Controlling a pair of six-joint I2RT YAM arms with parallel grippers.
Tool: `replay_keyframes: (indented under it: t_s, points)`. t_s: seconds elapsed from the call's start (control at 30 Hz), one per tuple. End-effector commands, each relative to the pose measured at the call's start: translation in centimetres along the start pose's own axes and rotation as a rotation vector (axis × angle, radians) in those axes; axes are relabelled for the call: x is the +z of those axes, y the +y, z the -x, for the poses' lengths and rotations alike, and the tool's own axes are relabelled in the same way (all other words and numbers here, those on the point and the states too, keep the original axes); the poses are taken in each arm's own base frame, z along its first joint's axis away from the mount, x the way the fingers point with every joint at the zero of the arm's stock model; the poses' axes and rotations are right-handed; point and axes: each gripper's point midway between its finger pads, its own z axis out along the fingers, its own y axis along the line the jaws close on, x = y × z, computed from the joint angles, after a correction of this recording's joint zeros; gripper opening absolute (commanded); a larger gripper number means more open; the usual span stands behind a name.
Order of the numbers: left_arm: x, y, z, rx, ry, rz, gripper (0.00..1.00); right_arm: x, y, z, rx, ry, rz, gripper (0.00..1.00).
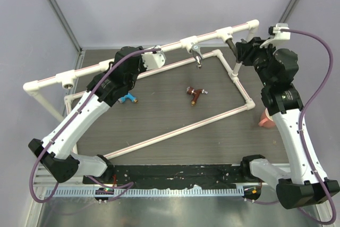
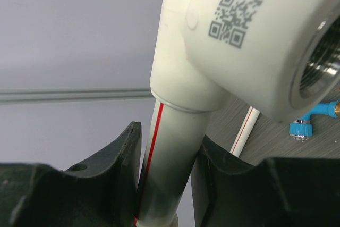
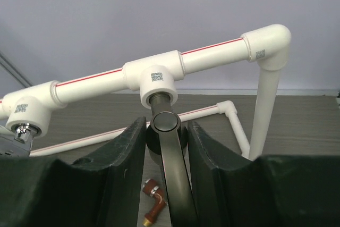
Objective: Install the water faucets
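My left gripper [image 1: 143,63] [image 2: 170,142] is shut on the white pipe [image 2: 169,179] with a red stripe, just below a tee socket [image 2: 249,35] whose threaded hole is empty. In the right wrist view, my right gripper [image 3: 166,126] [image 1: 240,49] is shut on the dark faucet [image 3: 166,123]. Its end sits in a white tee [image 3: 158,77] and its lever handle points back between the fingers. A chrome faucet [image 1: 196,54] hangs from the neighbouring tee. The red-brown faucet [image 1: 195,95] and the blue faucet [image 1: 127,99] lie loose on the table.
The white pipe frame [image 1: 175,131] lies as a rectangle on the dark table, with a raised rail [image 1: 95,69] along the back. A pinkish object [image 1: 265,119] stands at the right edge. Grey walls close the back and sides.
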Motion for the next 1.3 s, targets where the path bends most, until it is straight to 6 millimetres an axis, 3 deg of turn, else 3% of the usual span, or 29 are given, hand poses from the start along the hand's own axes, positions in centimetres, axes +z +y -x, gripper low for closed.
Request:
replay_keyframes:
  t_s: [0.0,0.13,0.47,0.7,0.87,1.13,1.27]
  points:
    - [-0.3,-0.7,1.7,-0.156,-0.069,-0.01,0.0,1.2,-5.3,0.4,0.145,-0.061,-0.208,0.02]
    - [-0.4,-0.6,1.6,-0.158,-0.07,-0.007,0.0,1.3,-7.7,-0.5,0.198,-0.053,-0.271,0.25]
    - [-0.6,-0.5,1.7,-0.163,-0.078,-0.007,0.0,1.4,-10.5,-2.7,0.205,-0.019,-0.343,0.49]
    - [-0.8,-0.3,1.7,-0.165,-0.082,-0.005,0.01,1.4,-10.5,-2.2,0.182,-0.024,-0.329,0.56]
    - [-0.9,-0.3,1.7,-0.165,-0.083,-0.004,0.01,1.5,-10.6,-3.6,0.15,0.019,-0.319,0.56]
    - [-1.0,-0.4,1.9,-0.166,-0.087,-0.006,0.0,1.3,-8.5,-2.2,0.104,-0.004,-0.2,0.56]
    - [-0.9,-0.4,1.9,-0.167,-0.087,-0.008,0.0,1.8,-6.9,-5.0,0.14,0.053,-0.097,0.56]
